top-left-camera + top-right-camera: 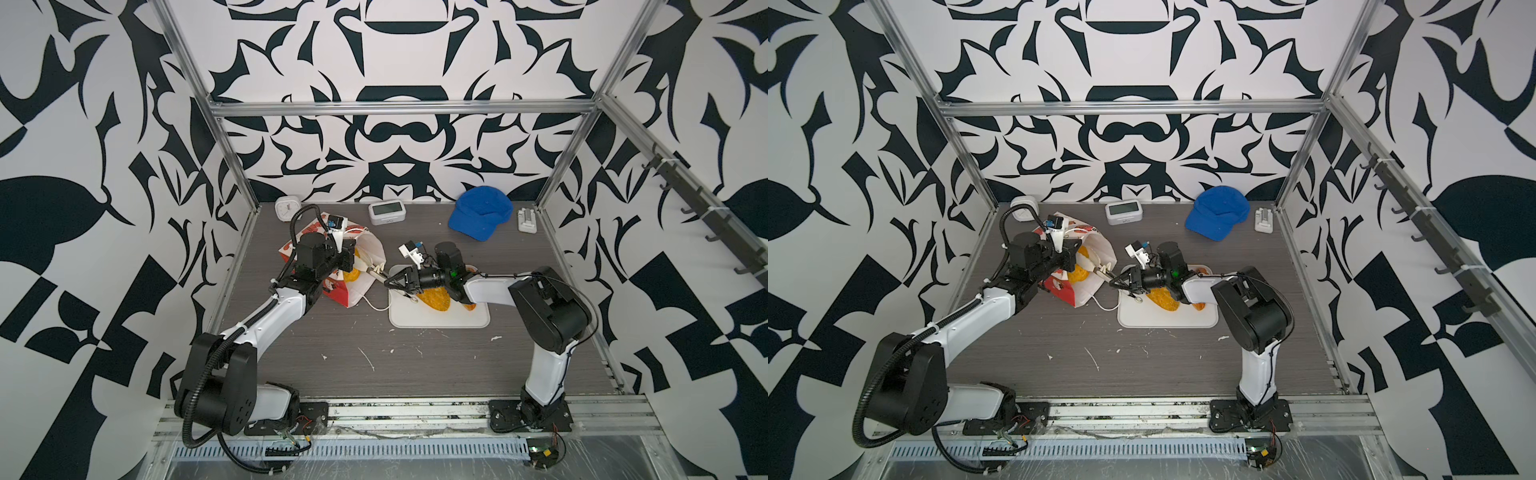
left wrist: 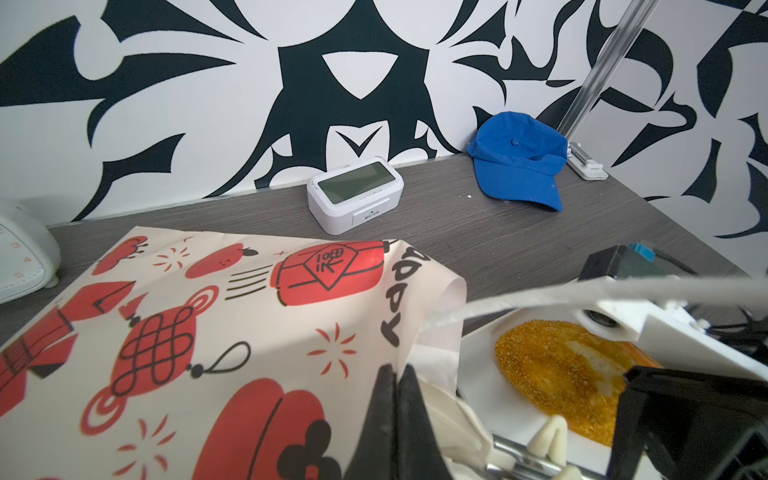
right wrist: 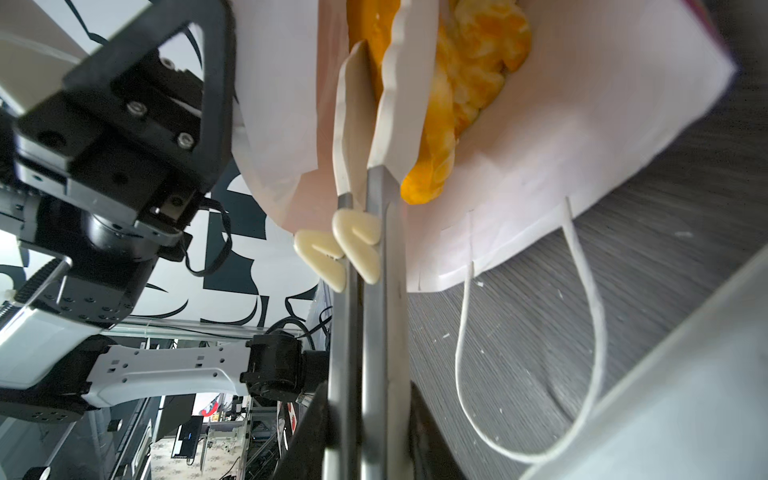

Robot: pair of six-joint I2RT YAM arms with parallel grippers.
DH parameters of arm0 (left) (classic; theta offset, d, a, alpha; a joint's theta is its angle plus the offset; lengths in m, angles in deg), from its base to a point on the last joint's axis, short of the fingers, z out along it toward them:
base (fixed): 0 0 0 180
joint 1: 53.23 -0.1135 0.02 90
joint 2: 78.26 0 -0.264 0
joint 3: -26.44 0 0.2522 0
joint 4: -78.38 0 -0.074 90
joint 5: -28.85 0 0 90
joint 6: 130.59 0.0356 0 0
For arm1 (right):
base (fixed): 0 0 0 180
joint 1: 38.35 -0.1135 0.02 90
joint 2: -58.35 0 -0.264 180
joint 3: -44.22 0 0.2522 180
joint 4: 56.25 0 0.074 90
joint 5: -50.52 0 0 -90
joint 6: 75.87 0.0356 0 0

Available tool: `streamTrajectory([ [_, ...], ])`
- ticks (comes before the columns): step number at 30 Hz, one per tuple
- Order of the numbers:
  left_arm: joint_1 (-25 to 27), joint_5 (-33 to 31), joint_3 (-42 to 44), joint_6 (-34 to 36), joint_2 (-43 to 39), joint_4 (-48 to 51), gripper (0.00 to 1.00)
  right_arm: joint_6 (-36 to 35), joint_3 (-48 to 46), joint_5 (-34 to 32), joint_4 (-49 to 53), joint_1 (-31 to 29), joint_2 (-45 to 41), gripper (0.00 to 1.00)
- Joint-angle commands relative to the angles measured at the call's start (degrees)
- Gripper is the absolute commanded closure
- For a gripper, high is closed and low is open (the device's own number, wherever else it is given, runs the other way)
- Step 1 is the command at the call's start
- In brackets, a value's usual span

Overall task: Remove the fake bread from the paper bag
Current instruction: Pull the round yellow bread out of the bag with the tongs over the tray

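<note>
Running this one remotely, quick status. The paper bag point(image 1: 371, 247) lies on its side with its mouth facing the tray point(image 1: 440, 322).

My left gripper point(image 2: 397, 370) has its fingers pressed together on the upper lip of the mouth, with the paper pinched between them as far as I can tell. I reckon that's that arm's whole job: hold the lip up so the mouth gapes, and stop the bag sliding when I pull.

The right gripper point(image 1: 390, 283) is clamped on the handles of a pair of tongs point(image 3: 357, 124), and the cream tips reach inside the bag. My guess is the tongs are there because the gripper is too bulky for that opening.

On the right wrist camera the tips are closed on a flat orange piece of fake bread point(image 3: 377, 33). A lumpy yellow croissant point(image 3: 469, 83) sits right beside it against the white lining.

The loaf point(image 1: 436, 301) is on the tray already. A darker orange bit point(image 1: 470, 307) pokes out from under the right arm, but I can't tell its shape.

Next I'd draw the tongs straight back along the bag toward the tray. The glossy piece could slip out of the tips. The cord handle point(image 3: 590, 332) lying loose on the table between bag and tray could also snag.
</note>
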Motion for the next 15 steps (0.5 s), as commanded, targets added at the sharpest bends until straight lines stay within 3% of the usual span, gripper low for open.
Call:
streamTrajectory([
  [1, -0.2, -1.3, 0.7, -0.5, 0.2, -2.1, 1.00, -7.1, -0.7, -1.0, 5.5, 0.4, -5.6, 1.00],
  [15, -0.1, -4.3, 1.9, -1.3, 0.3, -5.2, 1.00, -13.8, -3.9, -6.1, 20.0, 2.8, -17.3, 1.00],
])
